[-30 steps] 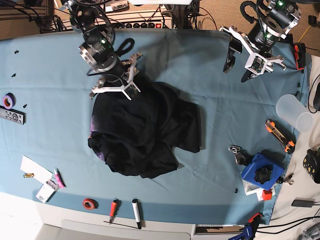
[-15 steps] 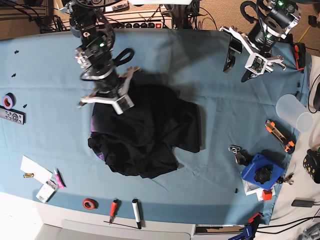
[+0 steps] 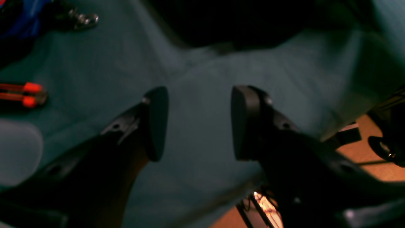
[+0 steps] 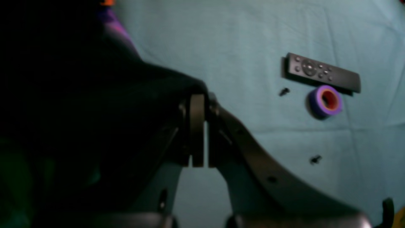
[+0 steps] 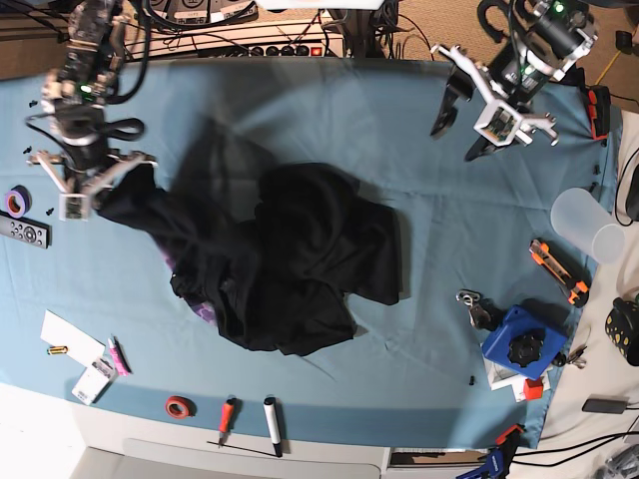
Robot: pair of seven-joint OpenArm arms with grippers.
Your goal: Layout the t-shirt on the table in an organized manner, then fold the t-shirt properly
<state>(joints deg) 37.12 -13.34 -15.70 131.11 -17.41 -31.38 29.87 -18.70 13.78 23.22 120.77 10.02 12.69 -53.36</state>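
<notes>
the large black short-sleeved fabric t-shirt point(image 5: 285, 264) lies crumpled at the centre of the wide counter point(image 5: 399, 160) with its light blue cloth surface, one corner stretched out toward the upper left of the base view. a sliver of purple print shows at the heap's lower left edge, and the right wrist view catches purple and a touch of orange at the top left of its frame; no lettering on the print can be read. the right claw point(image 5: 88, 185), at the left of the base view, is pinched tight on that stretched corner of dark cloth, its fingers point(image 4: 197, 129) nearly meeting. the left claw point(image 5: 477, 105), at the upper right of the base view, hangs about half open above bare cloth, holding nothing, well clear of the shirt.

a translucent plastic cup point(image 5: 589, 225) lies on its side near the right edge; whether anything is in it cannot be told. just beside the right claw sit a black remote control point(image 4: 321, 73) and a purple roll of tape with a red core point(image 4: 326, 101), touching or nearly so. an orange-and-black utility knife point(image 5: 559, 271) lies at the right, a blue block with a black knob point(image 5: 519, 344) lower right.
</notes>
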